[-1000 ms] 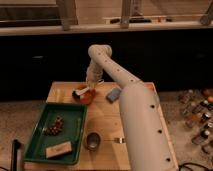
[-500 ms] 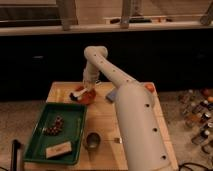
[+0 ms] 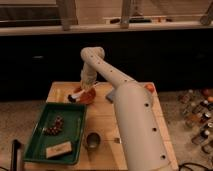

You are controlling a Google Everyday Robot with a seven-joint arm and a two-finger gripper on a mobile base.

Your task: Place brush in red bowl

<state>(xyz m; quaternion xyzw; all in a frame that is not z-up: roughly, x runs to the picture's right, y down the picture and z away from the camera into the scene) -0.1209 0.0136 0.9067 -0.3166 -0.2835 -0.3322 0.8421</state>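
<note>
The red bowl [image 3: 87,96] sits on the wooden table [image 3: 102,125] near its far left. The brush [image 3: 77,94], pale with a dark end, lies tilted at the bowl's left rim and partly sticks out over it. My gripper [image 3: 86,84] hangs from the white arm directly above the bowl and the brush's inner end. I cannot tell whether it touches the brush. The gripper hides part of the back of the bowl.
A green tray [image 3: 37,145] with a tan wooden block [image 3: 59,149] and small dark bits stands at the front left. A metal cup [image 3: 92,140] stands beside it. An orange object [image 3: 149,88] lies at the right edge. Bottles [image 3: 200,112] stand on the floor at the right.
The arm has moved slightly left and the gripper is still at about the same height over the bowl. The blue-grey block seen a second ago is still in view.
</note>
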